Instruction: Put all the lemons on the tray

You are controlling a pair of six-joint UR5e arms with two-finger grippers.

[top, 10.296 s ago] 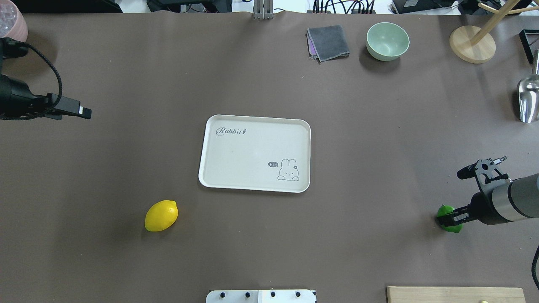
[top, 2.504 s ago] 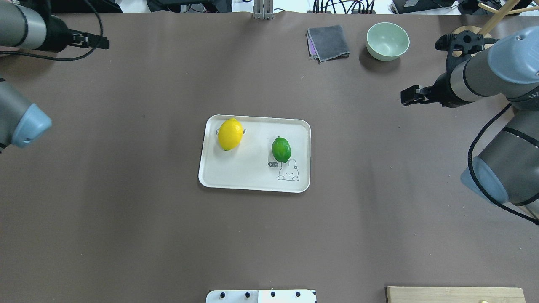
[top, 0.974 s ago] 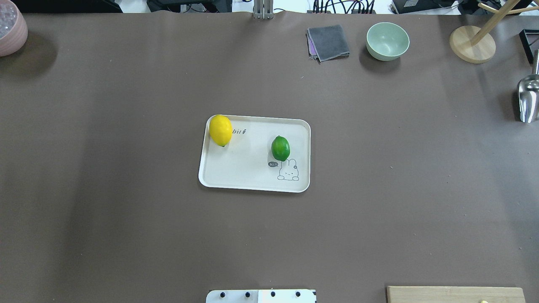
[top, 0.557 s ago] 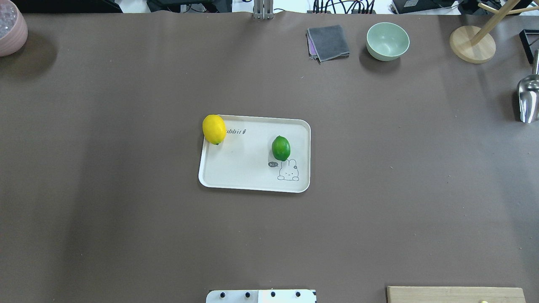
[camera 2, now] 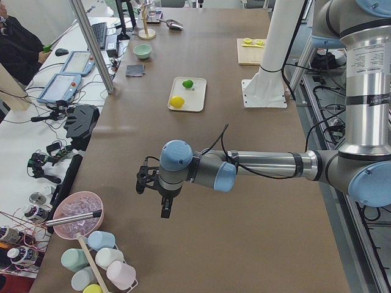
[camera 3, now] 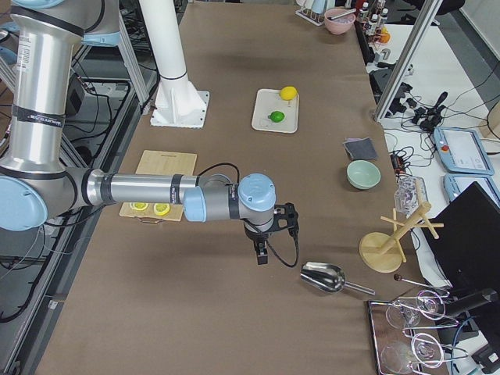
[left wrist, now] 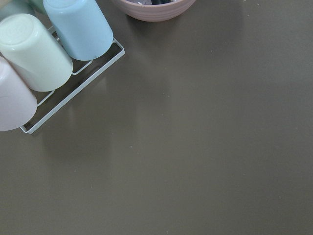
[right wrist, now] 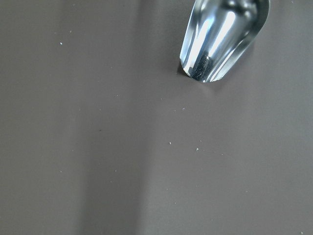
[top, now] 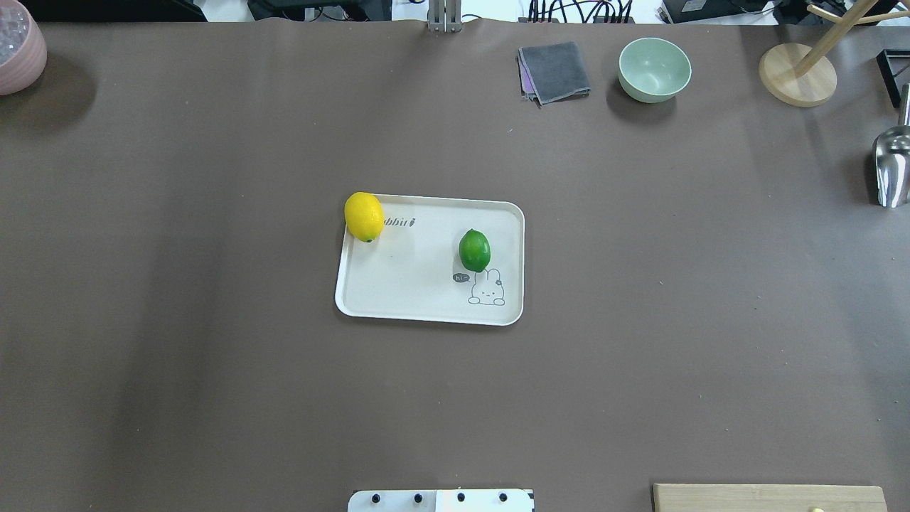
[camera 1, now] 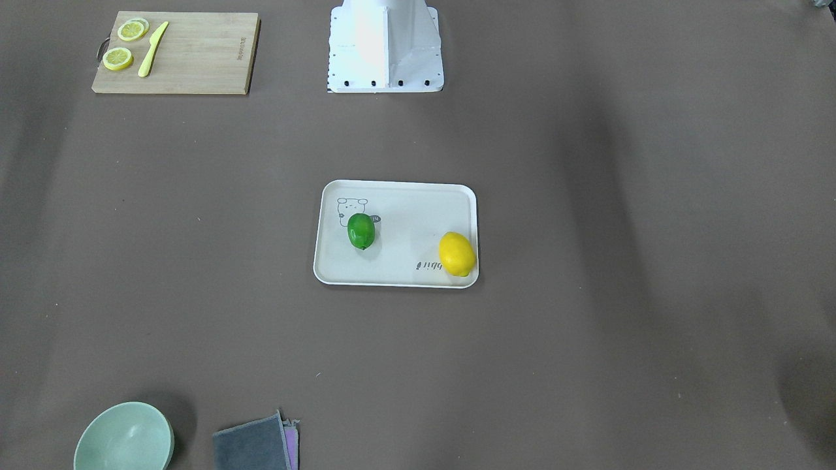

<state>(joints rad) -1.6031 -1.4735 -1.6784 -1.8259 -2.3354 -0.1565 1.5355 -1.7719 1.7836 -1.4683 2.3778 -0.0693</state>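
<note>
The off-white tray (top: 412, 299) lies mid-table, also in the front view (camera 1: 405, 196). The yellow lemon (top: 364, 216) rests at its far left corner against the rim; in the front view (camera 1: 456, 254) it sits inside the tray edge. The green lemon (top: 474, 250) lies on the tray by the rabbit drawing, also in the front view (camera 1: 360, 230). My left gripper (camera 2: 153, 194) shows only in the left side view, far from the tray near the cups. My right gripper (camera 3: 275, 238) shows in the right side view, near a metal scoop. I cannot tell whether either is open or shut.
A wooden cutting board (camera 1: 196, 59) with lemon slices and a knife lies near the robot base. A green bowl (top: 654, 69), grey cloth (top: 554, 71), wooden stand (top: 796, 75) and metal scoop (top: 892, 167) line the far and right sides. A pink bowl (top: 18, 46) and cup rack (left wrist: 39, 54) stand at the left.
Both lemons went from the table onto the tray. Both arms have left the overhead view. The yellow lemon rolled left to the tray's far left corner and has nearly stopped.
</note>
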